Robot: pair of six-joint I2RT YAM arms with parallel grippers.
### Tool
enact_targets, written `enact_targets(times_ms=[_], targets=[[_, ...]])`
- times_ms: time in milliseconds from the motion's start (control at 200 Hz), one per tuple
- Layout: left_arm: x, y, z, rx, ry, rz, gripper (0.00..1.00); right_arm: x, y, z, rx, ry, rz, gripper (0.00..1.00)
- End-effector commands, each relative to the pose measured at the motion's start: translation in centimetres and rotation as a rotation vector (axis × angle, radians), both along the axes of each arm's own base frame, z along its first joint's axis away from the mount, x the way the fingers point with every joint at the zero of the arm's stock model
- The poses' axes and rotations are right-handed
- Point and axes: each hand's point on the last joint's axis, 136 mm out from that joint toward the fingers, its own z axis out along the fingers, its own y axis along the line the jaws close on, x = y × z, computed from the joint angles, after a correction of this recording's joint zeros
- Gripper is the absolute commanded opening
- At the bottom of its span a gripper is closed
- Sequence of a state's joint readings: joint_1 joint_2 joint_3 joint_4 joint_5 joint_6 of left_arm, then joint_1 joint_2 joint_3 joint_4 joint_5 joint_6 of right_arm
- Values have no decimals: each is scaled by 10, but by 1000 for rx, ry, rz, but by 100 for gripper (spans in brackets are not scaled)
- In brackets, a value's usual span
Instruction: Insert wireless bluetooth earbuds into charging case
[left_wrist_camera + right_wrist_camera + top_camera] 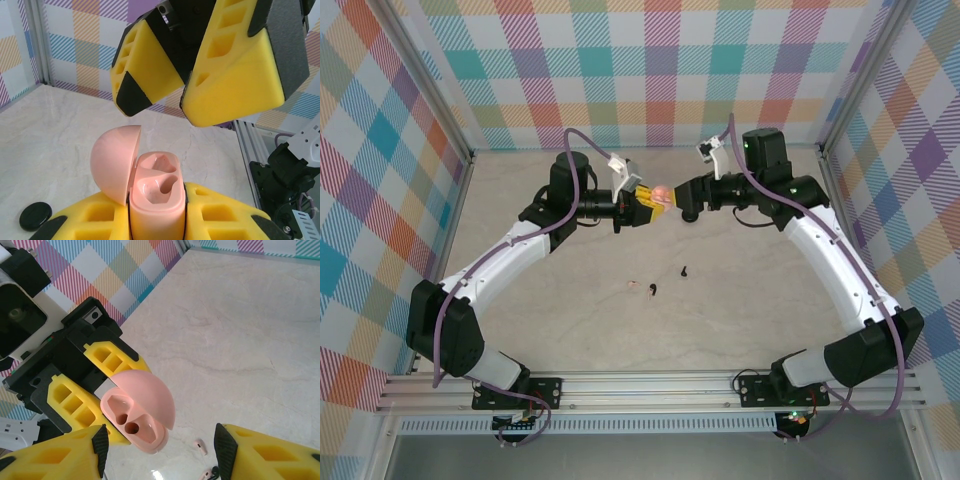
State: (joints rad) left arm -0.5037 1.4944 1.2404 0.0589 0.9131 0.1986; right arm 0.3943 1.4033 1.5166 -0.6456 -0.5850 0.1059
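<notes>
Marbled table (740, 320) bears black and pink earbuds (650, 291), plus a black disc (35, 215).

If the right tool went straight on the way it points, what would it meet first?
Most likely the open pink charging case, gripped by the left tool right ahead; exact depth is unclear.

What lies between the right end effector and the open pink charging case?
Nothing; the gap is bare. The left wrist view shows the right end effector apart from the charging case, with air between them.
</notes>
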Motion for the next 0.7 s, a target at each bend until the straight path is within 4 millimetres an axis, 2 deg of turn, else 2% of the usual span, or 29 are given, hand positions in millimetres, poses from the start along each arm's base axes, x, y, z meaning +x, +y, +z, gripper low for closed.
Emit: enact_targets(times_ms=[0,105,330,695], targets=[[-7,-1,16,-30,-46,-6,16,-2,-2,-4,-18,-15,4,61],[-5,0,16,-30,-45,13,17,1,-9,-14,-57,-9,-43,61],[-5,10,11,-43,-29,46,16,3,-30,-55,-187,77,-143,60],[-17,23,-1,-52,1,96,17,-24,-41,-129,-240,315,-184,59]])
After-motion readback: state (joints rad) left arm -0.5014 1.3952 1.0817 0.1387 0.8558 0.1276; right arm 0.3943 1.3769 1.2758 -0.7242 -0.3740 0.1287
